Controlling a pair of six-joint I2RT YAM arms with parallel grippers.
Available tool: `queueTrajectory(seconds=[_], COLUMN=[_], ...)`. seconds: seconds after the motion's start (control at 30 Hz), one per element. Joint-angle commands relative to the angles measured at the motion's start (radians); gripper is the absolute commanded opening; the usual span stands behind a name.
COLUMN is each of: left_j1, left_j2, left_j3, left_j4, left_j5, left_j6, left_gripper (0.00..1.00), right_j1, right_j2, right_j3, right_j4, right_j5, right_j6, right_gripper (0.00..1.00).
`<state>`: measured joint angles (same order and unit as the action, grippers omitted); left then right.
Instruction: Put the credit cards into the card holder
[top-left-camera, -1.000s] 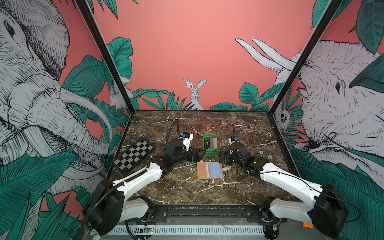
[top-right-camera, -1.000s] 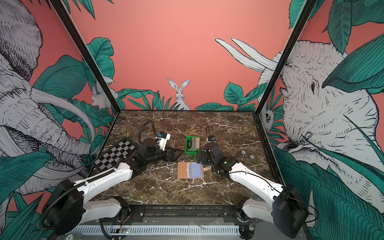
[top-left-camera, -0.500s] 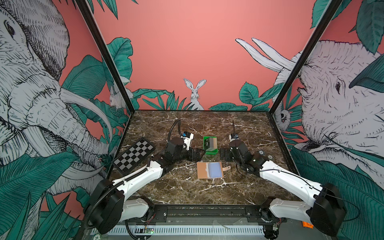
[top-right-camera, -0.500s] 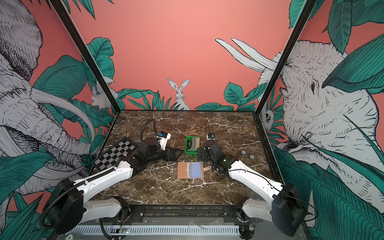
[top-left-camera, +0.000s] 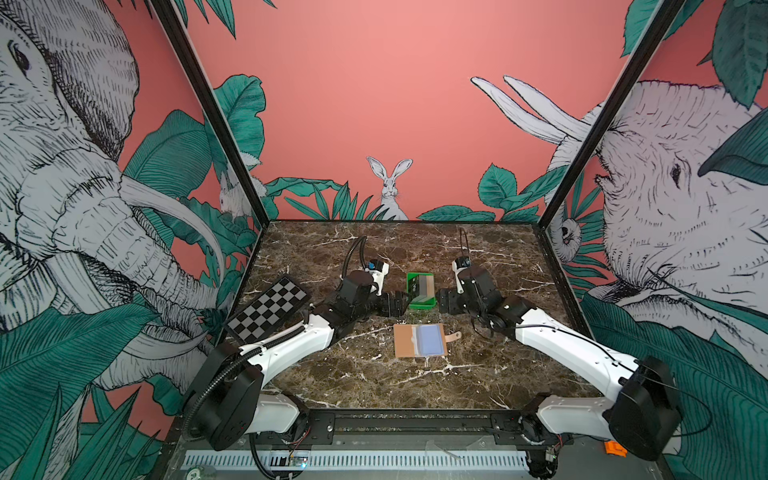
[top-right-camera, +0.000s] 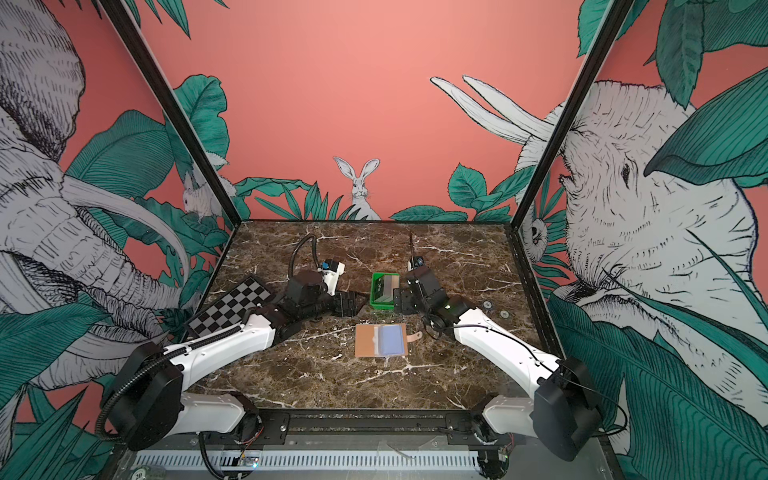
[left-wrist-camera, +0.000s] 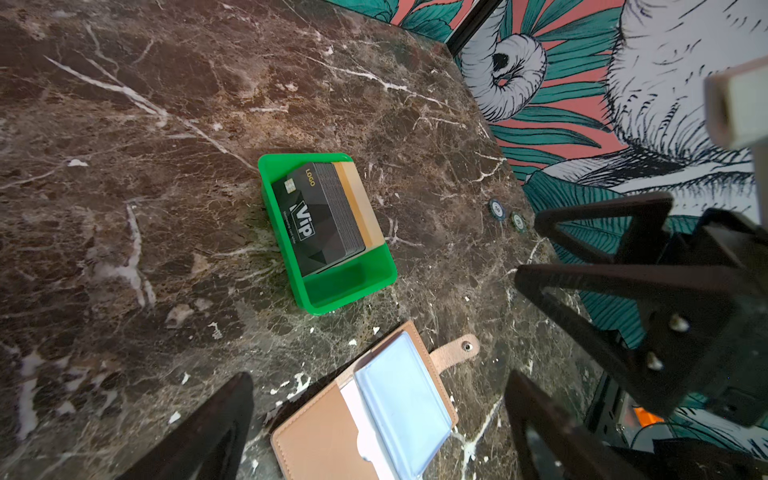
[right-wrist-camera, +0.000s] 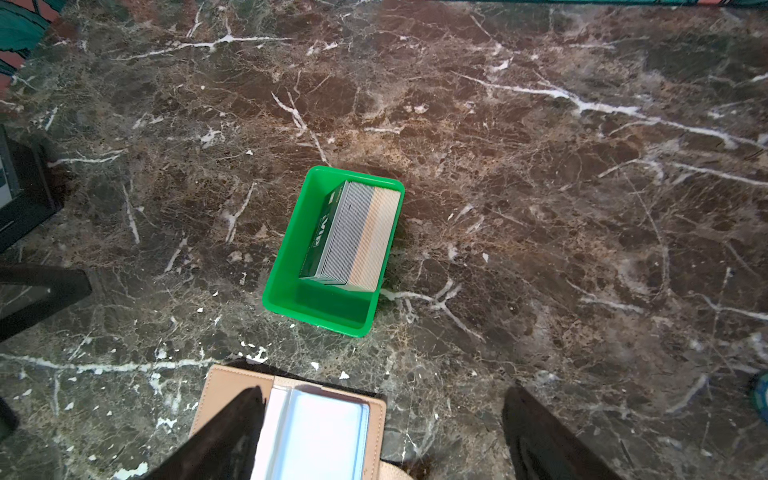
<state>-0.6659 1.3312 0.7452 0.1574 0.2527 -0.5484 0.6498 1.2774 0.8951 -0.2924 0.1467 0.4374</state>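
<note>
Green plastic tray (left-wrist-camera: 347, 297) is sitting around the middle of the marble table (top-left-camera: 374, 382) w/ the credit cards (left-wrist-camera: 328, 216) packed on edge inside, leaning toward 1 end: black "VIP" face in front, grey edges behind, tan at the back. Card holder (top-left-camera: 405, 343) is lying open & flat just nearer the robot than the tray, not touching it, w/ the strap tab (left-wrist-camera: 455, 351) sticking out sideways. 1 clear pocket (left-wrist-camera: 403, 399) is showing pale blue, prob. a card already in, though it could be only the sleeve's tint.

Left gripper (top-left-camera: 400, 303) & right gripper (top-left-camera: 446, 301) are flanking the tray, 1 per side, well above the table. Both are showing jaws spread wide in the wrist views, nothing btwn them.

Step in hand, as I'm reading it: approach to the stack for a pick. Most cards are waiting in the tray, so the task looks early on.

Next move is calling for 1 arm to drop its fingertips onto the top edges & peel off 1 card only. The stack is packed tight, so 2 may come together. Other arm prob. needs to be bracing the tray or pinning the holder so neither slides.
</note>
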Motion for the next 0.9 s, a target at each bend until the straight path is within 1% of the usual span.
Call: queueTrajectory(seconds=[0.0,0.17,0.37,0.53,0.67,0.8,0.87], left_j1=[0.002,0.002,0.002,0.002,0.005,0.007,0.012], left_j2=[-0.020,0.012,0.033,0.097,0.155,0.191,0.203], left_j3=[-0.009,0.041,0.084,0.173,0.205,0.220,0.236], left_j4=[0.024,-0.036,-0.071,-0.131,-0.140,-0.126,-0.141], left_j5=[-0.017,0.029,0.037,0.065,0.067,0.065,0.062], left_j6=[-0.002,0.025,0.049,0.071,0.072,0.028,0.021], left_gripper=[0.93,0.83,0.82,0.82,0.80,0.74,0.71], right_j1=[-0.010,-0.011,-0.015,-0.021,-0.025,-0.040,-0.043], right_j2=[-0.001,0.014,0.067,0.096,0.144,0.203,0.224], right_j3=[-0.019,-0.010,0.042,0.080,0.116,0.169,0.181], right_j4=[0.039,0.045,0.006,0.014,0.011,-0.009,0.007], right_j5=[-0.036,-0.042,-0.042,-0.058,-0.081,-0.103,-0.116], right_j6=[0.014,0.033,0.065,0.095,0.109,0.131,0.143], right_gripper=[0.86,0.85,0.80,0.79,0.78,0.76,0.74])
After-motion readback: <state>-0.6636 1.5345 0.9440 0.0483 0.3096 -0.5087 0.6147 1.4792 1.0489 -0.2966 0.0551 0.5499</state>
